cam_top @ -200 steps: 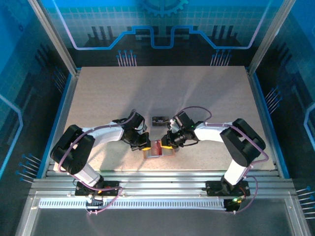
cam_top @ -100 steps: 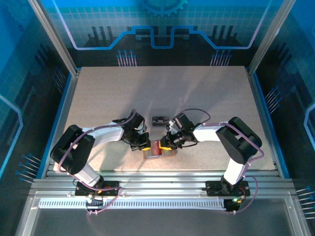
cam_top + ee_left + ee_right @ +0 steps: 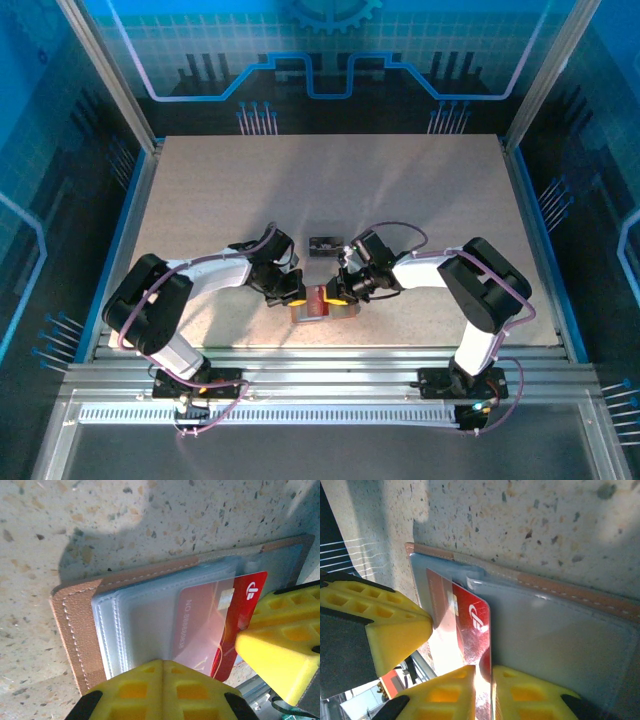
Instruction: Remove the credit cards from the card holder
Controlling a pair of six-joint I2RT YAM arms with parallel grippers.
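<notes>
The salmon-pink card holder [image 3: 322, 304] lies open on the table near the front edge, between both grippers. Its pale pockets [image 3: 145, 620] face up. A red credit card [image 3: 246, 600] sticks partway out of a pocket toward the right gripper. My left gripper [image 3: 162, 663] is shut, its tips resting on the pockets of the card holder [image 3: 75, 625]. My right gripper [image 3: 491, 669] is closing on the edge of the red card [image 3: 472, 625], which stands in the narrow gap between its yellow fingers. The other cards are hidden.
A small clear tray [image 3: 324, 244] with something dark in it sits just behind the holder. The right gripper's yellow finger [image 3: 282, 655] shows beside the card in the left wrist view. The table's front rail [image 3: 320, 355] is close by. Open tabletop [image 3: 330, 180] stretches behind.
The right gripper has edged slightly left toward the holder and its jaws have narrowed onto the red card. The left gripper has stayed shut in place.
</notes>
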